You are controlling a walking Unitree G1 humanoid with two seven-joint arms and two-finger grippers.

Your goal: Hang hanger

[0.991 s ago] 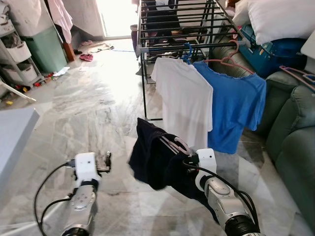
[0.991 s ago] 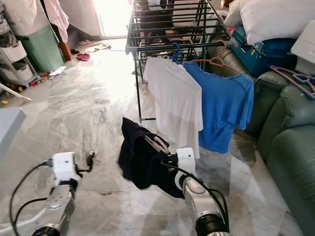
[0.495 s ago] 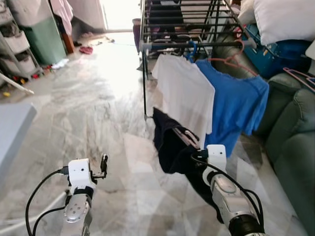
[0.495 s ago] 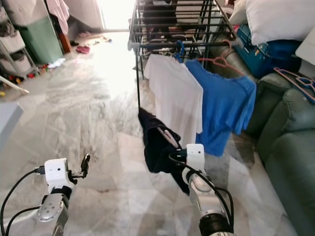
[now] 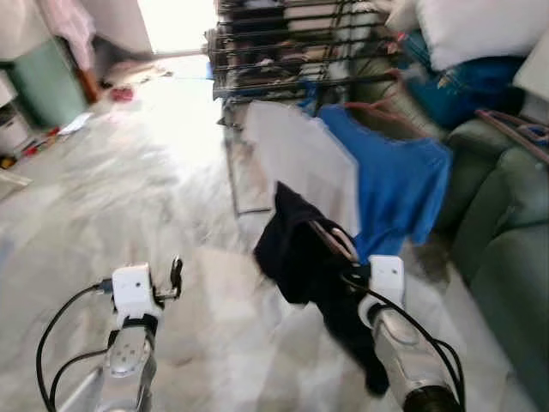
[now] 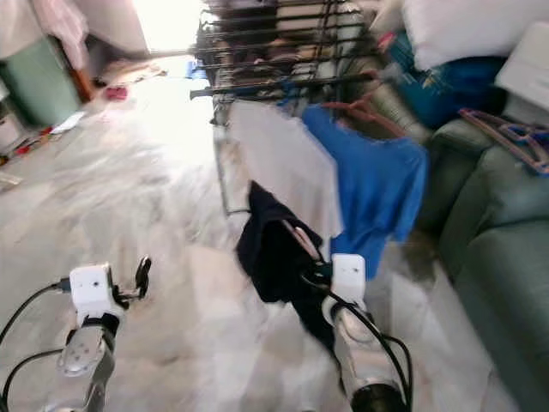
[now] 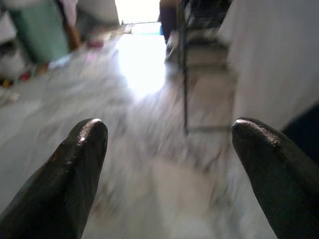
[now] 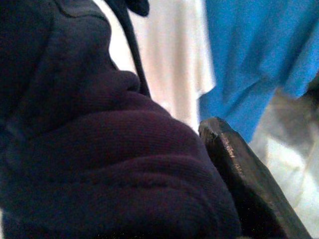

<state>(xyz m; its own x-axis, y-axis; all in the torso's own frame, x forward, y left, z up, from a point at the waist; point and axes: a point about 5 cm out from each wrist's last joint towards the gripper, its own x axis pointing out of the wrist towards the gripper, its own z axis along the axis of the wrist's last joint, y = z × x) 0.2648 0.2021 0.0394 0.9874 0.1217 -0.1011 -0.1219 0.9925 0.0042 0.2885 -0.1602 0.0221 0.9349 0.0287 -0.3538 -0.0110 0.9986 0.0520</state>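
Observation:
My right gripper (image 5: 350,273) is shut on a pink hanger (image 5: 331,241) that carries a dark navy garment (image 5: 296,249), held low in front of the black drying rack (image 5: 283,51). The same navy garment (image 8: 99,149) presses against one finger (image 8: 249,194) in the right wrist view. From the rack's front bar hang a white shirt (image 5: 300,154) and a blue shirt (image 5: 390,180) on hangers. My left gripper (image 5: 176,276) is raised at the lower left, over the floor. Its fingers (image 7: 75,169) stand wide open with nothing between them.
A green sofa (image 5: 506,257) runs along the right, with a white pillow (image 5: 480,34), a blue bag (image 5: 455,90) and loose pink hangers (image 5: 515,129) on it. A green bin (image 5: 34,77) and clutter stand at the far left. Marble floor (image 5: 129,189) stretches left of the rack.
The whole picture has shifted and blurred, so the camera moved. The right gripper still holds the hanger with the navy garment, close to the hanging shirts. The left gripper stays open.

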